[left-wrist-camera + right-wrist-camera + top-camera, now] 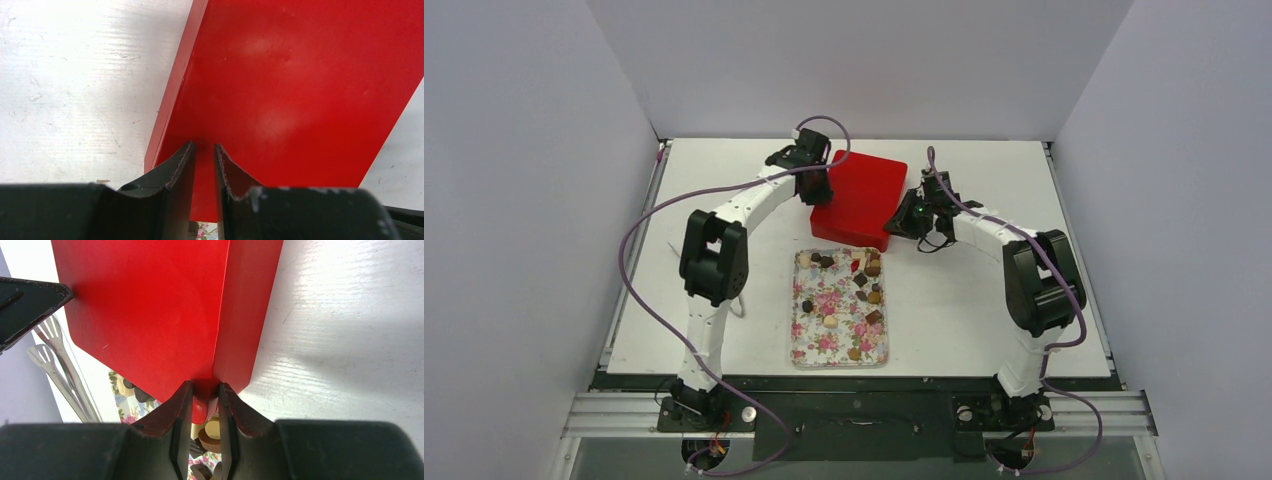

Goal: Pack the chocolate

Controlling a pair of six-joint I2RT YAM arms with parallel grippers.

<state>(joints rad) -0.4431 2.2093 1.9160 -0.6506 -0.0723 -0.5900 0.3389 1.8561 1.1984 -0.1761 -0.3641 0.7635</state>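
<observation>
Chocolate [865, 290] lies loose on the floral tray [796, 340], just in front of the red box [859, 195]. Both arms flank the box, probably to lift it evenly. Left wrist view: left gripper [204, 147] is shut over the box's top. Right wrist view: right gripper [205, 385] clamps the corner rim. Only here do tongs [55, 355] show, and chocolate below that corner.

A red box [856, 196] is just beyond the floral tray [804, 345] on a white table [964, 310]

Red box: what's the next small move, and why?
Probably lift both grippers together a little, to open it: the left gripper is shut over the top and the right gripper pinches an edge of the closed red box, and the chocolate sits unpacked on the floral tray.
</observation>
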